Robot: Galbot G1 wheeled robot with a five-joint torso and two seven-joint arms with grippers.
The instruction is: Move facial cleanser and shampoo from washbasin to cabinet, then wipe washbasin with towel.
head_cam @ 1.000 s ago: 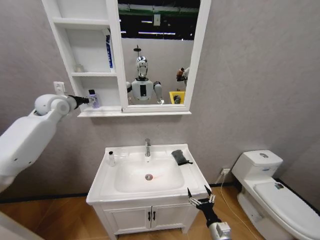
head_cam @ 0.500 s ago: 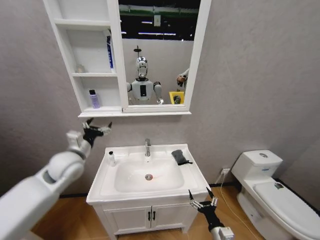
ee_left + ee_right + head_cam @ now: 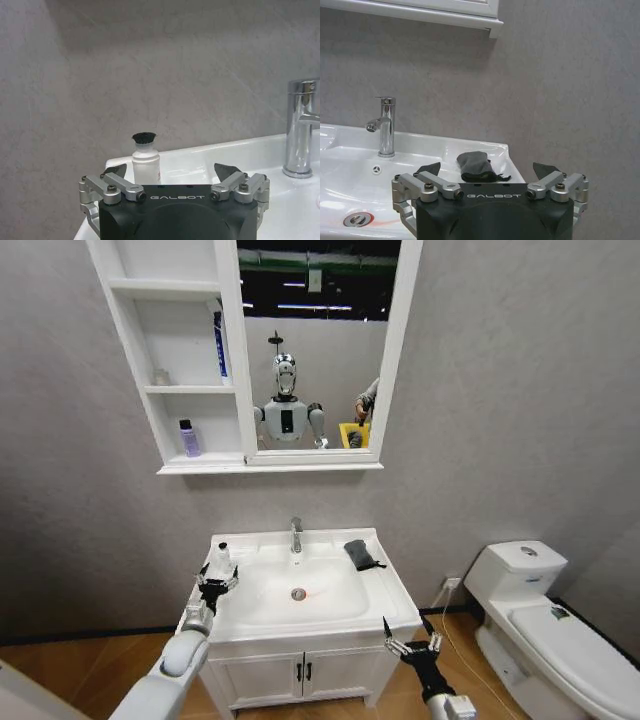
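your left gripper (image 3: 216,580) has come down from the cabinet (image 3: 180,350) in the last second and now hangs over the washbasin (image 3: 390,592) rim at about 9 o'clock of the bowl, claw spread wide and holding nothing. the purple bottle (image 3: 187,438) it carried stays behind on the lowest shelf, so i judge the first delivery done and this descent the reach for the second. in the left wrist view the white bottle (image 3: 146,161) with its dark cap stands upright on the rim just ahead of the open fingers (image 3: 115,176), not yet between them

your right gripper (image 3: 411,641) waits low at the basin's front corner, around 5 o'clock, claw wide and empty

count: one bottle left on the basin, one purple bottle on the bottom shelf, one blue tube (image 3: 219,342) on the middle shelf, one dark towel (image 3: 359,554) bunched at 2 o'clock of the bowl beside the tap (image 3: 295,535), one tap, three shelf compartments
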